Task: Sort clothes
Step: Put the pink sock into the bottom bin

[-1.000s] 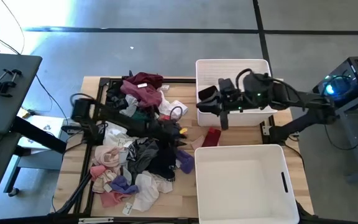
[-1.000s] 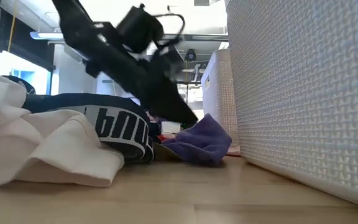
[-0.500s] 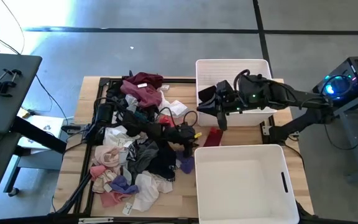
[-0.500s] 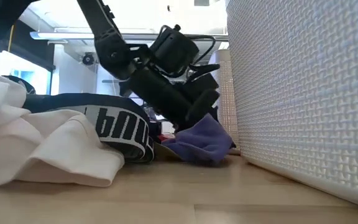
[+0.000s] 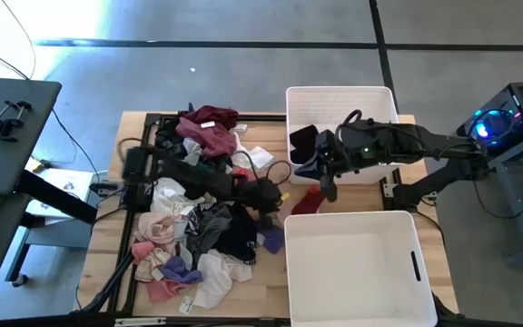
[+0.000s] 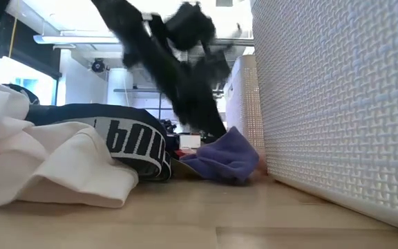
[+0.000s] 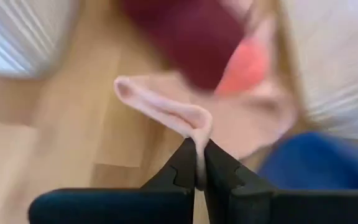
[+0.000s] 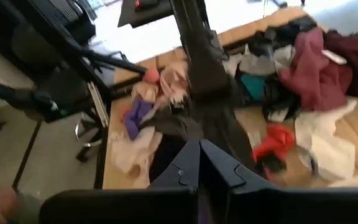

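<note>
Grey concrete floor (image 5: 243, 82) crossed by dark seams, black side table (image 5: 3, 136) at left, pale wooden tabletop (image 5: 252, 291), bright windows (image 6: 26, 72), ceiling beams.

Table (image 5: 271, 282): pale wood planks, smooth, matt. Two bins: white plastic, near bin (image 5: 352, 268) with finely woven-textured outer wall, far bin (image 5: 339, 100) likewise white. Clothes (image 5: 198, 227): soft matt cloth, crumpled; white fleecy garment (image 6: 47, 166), dark garment with printed elastic band (image 6: 126, 142), purple cloth (image 6: 223, 159), thin pink fabric (image 7: 179, 118). Arms: dark matt plastic.
</note>
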Robot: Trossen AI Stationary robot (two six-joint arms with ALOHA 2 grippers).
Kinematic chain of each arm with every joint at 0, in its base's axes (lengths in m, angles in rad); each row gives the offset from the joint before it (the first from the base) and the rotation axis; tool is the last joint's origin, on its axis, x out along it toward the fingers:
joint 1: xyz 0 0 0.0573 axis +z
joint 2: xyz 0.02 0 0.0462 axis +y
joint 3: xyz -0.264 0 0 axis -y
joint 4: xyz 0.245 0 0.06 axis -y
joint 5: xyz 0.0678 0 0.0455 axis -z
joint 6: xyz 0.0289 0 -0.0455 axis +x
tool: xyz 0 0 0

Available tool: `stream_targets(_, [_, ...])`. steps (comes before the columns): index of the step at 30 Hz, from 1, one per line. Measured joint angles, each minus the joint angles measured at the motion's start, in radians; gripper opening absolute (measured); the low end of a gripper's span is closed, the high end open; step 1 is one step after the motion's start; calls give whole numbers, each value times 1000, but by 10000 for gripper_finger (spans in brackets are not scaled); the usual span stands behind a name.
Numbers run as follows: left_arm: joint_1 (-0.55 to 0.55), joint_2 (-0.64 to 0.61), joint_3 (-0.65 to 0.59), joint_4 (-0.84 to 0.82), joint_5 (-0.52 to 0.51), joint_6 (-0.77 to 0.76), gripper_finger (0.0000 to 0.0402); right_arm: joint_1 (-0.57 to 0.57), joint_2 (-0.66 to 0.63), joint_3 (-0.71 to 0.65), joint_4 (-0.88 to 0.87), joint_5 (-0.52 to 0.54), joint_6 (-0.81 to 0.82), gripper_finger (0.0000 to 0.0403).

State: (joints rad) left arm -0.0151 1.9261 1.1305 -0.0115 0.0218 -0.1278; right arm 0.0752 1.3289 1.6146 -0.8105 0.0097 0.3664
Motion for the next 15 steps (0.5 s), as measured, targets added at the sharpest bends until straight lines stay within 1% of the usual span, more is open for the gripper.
stream_targets(4, [-2,-171,4,-141,-34,58,2,0,0,0,-66,18,-8,0])
stream_targets(6, [-2,-247,2,-188,-55,79,2,0,0,0,-84,48,-9,0])
stream_targets(8, [1,-327,2,-206,-57,99,1,0,0,-4,-84,74,-16,0])
stream_targets(11, [9,-426,4,-203,-57,126,1,0,0,-21,-72,88,-87,3])
stream_targets(15, [17,-525,3,-206,-59,130,1,-3,1,-56,-38,93,-122,28])
